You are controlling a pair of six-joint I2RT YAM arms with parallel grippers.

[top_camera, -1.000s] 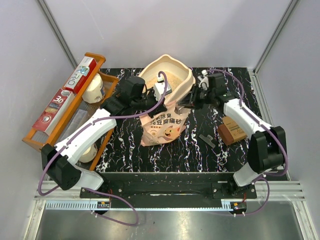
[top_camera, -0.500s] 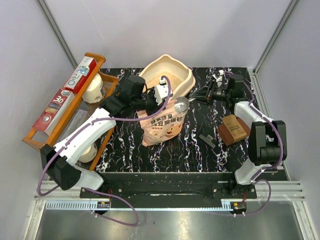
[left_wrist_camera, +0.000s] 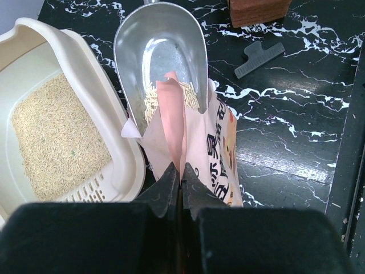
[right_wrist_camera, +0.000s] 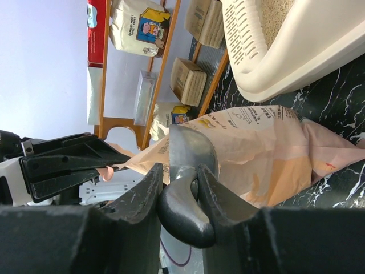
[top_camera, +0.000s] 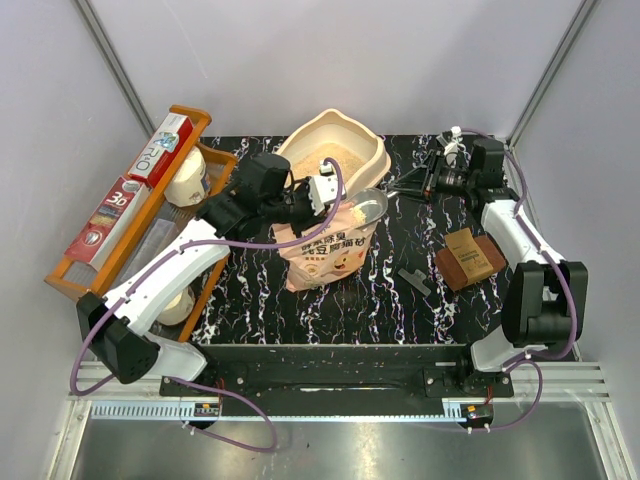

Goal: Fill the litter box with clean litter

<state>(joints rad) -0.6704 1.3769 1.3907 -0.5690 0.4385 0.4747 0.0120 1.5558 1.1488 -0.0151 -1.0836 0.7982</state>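
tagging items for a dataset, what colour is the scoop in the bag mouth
Shiny silver-grey metal scoop, best seen in the left wrist view.

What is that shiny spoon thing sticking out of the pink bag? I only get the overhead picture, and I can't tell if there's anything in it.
Observer: It's a metal scoop. The left wrist camera looks straight into it: there's a small heap of clean litter at the bag end.
Operator: Is a robot hand actually holding it?
Observer: Yes. The right wrist camera shows the right gripper clamped on its dark handle.
Operator: And what keeps the bag up?
Observer: Close up, the left gripper is pinched shut on the pink bag at its top edge.
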